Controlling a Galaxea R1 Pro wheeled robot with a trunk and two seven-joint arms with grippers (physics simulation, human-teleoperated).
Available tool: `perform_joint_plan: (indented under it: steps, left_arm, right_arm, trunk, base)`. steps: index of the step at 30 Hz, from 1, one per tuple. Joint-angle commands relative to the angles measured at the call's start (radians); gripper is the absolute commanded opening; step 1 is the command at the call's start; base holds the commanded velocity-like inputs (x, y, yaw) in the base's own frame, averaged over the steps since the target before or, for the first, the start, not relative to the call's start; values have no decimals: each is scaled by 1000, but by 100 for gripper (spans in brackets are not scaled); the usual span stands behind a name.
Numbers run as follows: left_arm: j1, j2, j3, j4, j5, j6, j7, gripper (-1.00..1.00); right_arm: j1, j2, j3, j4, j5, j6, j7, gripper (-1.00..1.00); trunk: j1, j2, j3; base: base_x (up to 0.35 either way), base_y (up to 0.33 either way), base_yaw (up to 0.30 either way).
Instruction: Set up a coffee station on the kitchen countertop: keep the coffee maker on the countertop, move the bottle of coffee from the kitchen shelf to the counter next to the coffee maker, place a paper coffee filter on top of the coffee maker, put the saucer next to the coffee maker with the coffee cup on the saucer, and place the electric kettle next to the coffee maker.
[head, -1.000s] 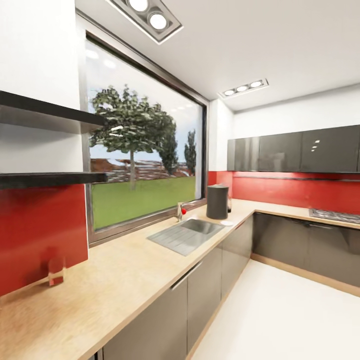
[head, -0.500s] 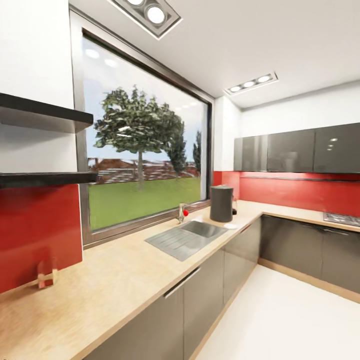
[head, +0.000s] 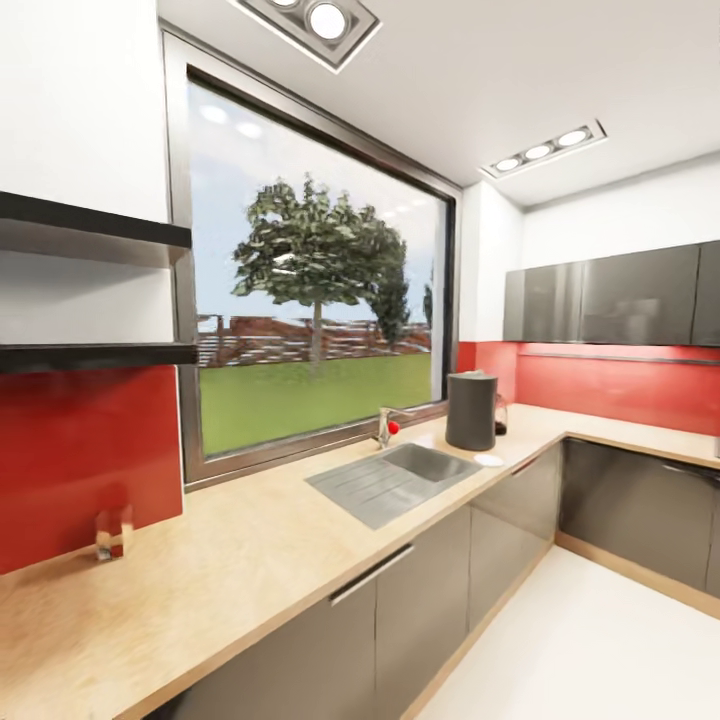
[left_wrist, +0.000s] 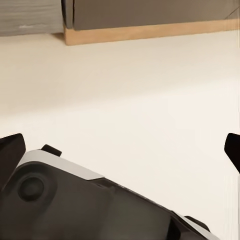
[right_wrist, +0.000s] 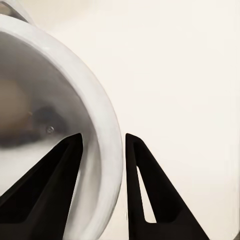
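view has swung left since the earlier frame, so coffee maker (head: 471, 410) sits further right in it, on the surface (head: 240, 560) past the sink (head: 395, 477). right tool (right_wrist: 102, 187) pinches the cup (right_wrist: 102, 145) rim. left tool's (left_wrist: 122, 150) fingers sit wide apart, empty.

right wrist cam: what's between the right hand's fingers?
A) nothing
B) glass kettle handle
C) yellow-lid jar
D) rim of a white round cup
D: the two dark fingers straddle the white curved rim of the cup, one on each side.
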Motion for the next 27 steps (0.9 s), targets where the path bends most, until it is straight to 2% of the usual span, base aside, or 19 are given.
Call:
perform_joint_plan:
  steps: [1, 12, 27]
  left_arm:
    - [1, 0, 0, -1, 8, -2, -5, 100]
    - [1, 0, 0, -1, 8, -2, -5, 100]
    - [1, 0, 0, -1, 8, -2, -5, 100]
  right_arm:
    - [-1, 0, 5, 3, -11, -5, 7, -100]
    - [-1, 1, 5, 3, -12, -9, 7, -100]
    - [-1, 5, 5, 3, -11, -21, 7, -100]
  trunk:
    - [0, 0, 0]
    - [0, 0, 0]
    - [0, 0, -5]
  base:
    - [88, -273, 74]
    - [86, -274, 46]
    - [85, -274, 264]
